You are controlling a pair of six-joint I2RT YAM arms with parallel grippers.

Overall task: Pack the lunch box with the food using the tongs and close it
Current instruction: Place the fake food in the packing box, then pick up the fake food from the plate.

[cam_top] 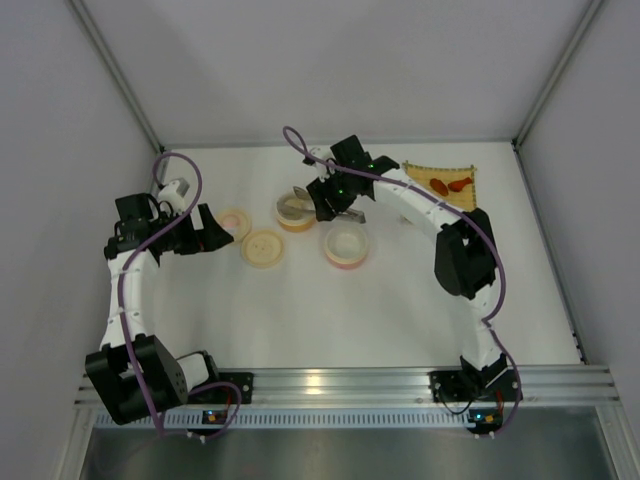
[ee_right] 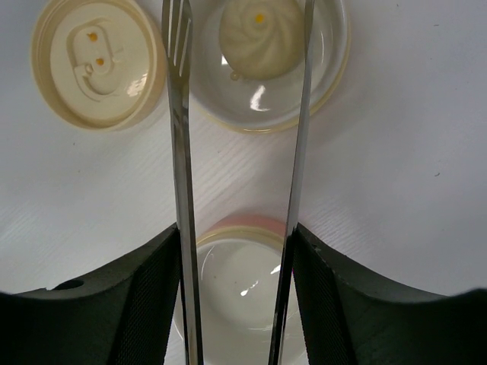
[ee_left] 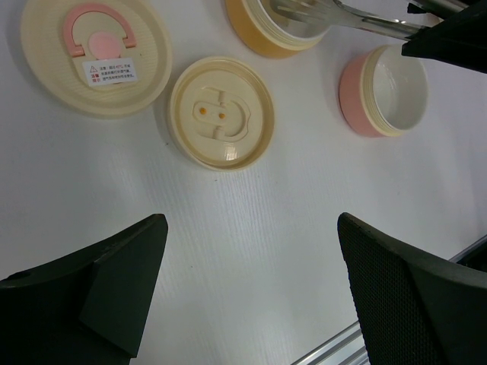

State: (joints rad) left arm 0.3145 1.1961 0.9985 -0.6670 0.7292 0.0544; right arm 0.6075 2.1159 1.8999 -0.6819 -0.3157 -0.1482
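1. Silvery tongs (ee_right: 179,152) are pinched in the right end effector (ee_right: 237,236). One black finger presses on the outside of each arm, and the two arms still stand well apart.
2. Straight out past those fingertips, the tong tips hang over the orange bowl (ee_right: 342,68). The cream dumpling (ee_right: 259,26) sits inside that bowl, between the two tips. One tip is just beside it, but I honestly can't tell if it's touching.
3. The pink bowl (ee_right: 236,224) sits right under the same end effector, framed between the tong arms.
4. Off to that end effector's left, a cream lid (ee_right: 99,61) lies flat on the white bench (ee_right: 426,190), near the orange bowl but apart from it.
5. The left end effector (ee_left: 251,220) is spread wide with nothing between its fingers, hovering above the bench. Ahead of it are the cream lid and, further to one side, a lid with a pink handle (ee_left: 95,53).
6. The red-orange sausage bits (cam_top: 450,184) are on the yellow bamboo mat (cam_top: 420,172). They're well apart from the right end effector, off to its right past the forearm.
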